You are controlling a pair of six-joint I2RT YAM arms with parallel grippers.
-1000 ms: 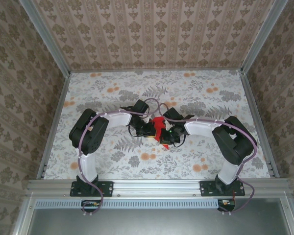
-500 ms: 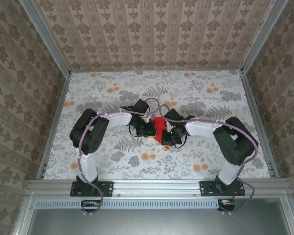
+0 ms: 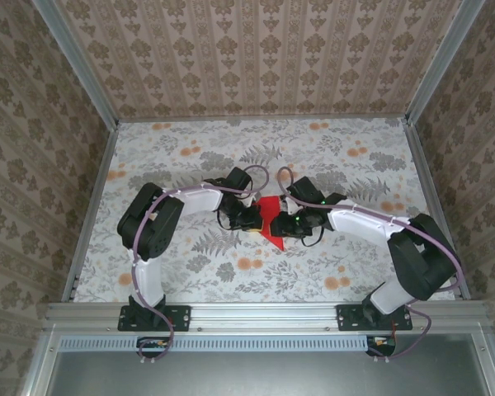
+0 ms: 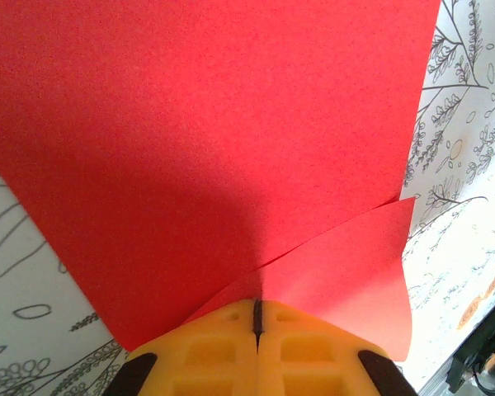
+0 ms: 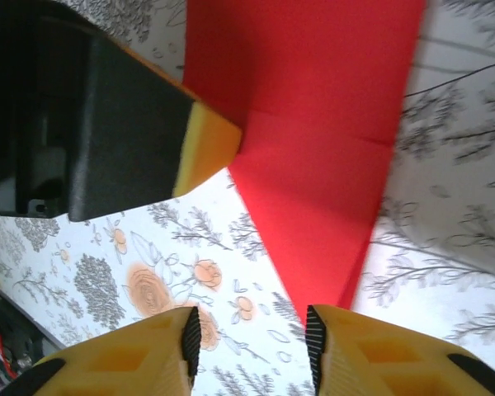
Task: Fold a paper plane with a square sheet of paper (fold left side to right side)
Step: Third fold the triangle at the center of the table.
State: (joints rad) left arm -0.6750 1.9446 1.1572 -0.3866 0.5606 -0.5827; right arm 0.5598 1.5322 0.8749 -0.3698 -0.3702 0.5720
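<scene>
The thin bright red folded paper sheet (image 3: 270, 219) lies at the middle of the flower-printed desk (image 3: 190, 157), its pointed corner toward 5 o'clock. At its 9 o'clock the left gripper (image 4: 256, 309) has its jaws pressed together, pinching the sheet's edge. At its 3 o'clock the right gripper (image 5: 252, 330) hangs with jaws spread, holding nothing, just beside that pointed corner.

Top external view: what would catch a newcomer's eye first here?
The bright red paper, folded to a point, lies at the middle of the flowered tablecloth. Both arms bend inward to meet over it: the left arm with jaws shut on its edge, the right arm with jaws parted near its tip.
</scene>
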